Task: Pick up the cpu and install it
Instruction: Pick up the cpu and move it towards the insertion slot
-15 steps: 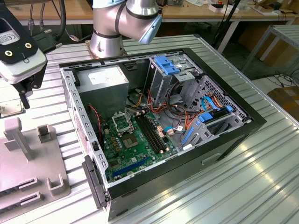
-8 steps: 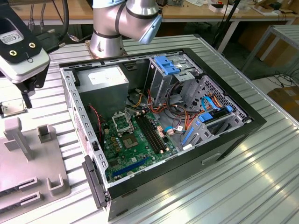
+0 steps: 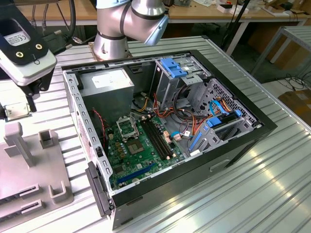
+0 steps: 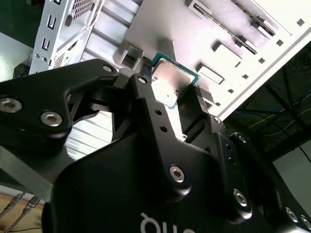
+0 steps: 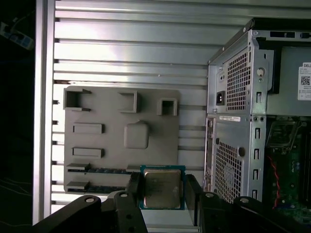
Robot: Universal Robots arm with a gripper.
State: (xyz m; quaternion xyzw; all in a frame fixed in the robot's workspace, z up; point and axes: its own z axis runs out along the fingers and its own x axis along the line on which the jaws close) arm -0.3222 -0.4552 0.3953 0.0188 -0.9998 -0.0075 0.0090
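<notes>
The cpu (image 3: pixel 13 112) is a small flat square chip with a silver-grey top and a green rim. My gripper (image 3: pixel 18 110) is shut on it at the exterior view's far left, above the grey parts holder (image 3: pixel 29 165). In both wrist views the black fingers press on two opposite edges of the cpu (image 4: pixel 171 77) (image 5: pixel 162 187). The gripper (image 4: pixel 171 81) (image 5: pixel 163 190) carries it level, over the holder's edge (image 5: pixel 121 131). The metal-framed socket (image 3: pixel 127 127) sits on the green board inside the open computer case (image 3: pixel 252 127), well off toward the exterior view's right of the gripper.
The case lies on its side on a ribbed metal table (image 3: pixel 272 184), with a grey power-supply box (image 3: pixel 109 85), memory slots (image 3: pixel 158 138), loose cables and blue drive brackets inside. The arm's base (image 3: pixel 116 34) stands behind the case. The case's perforated rear wall (image 5: pixel 233 121) is beside the holder.
</notes>
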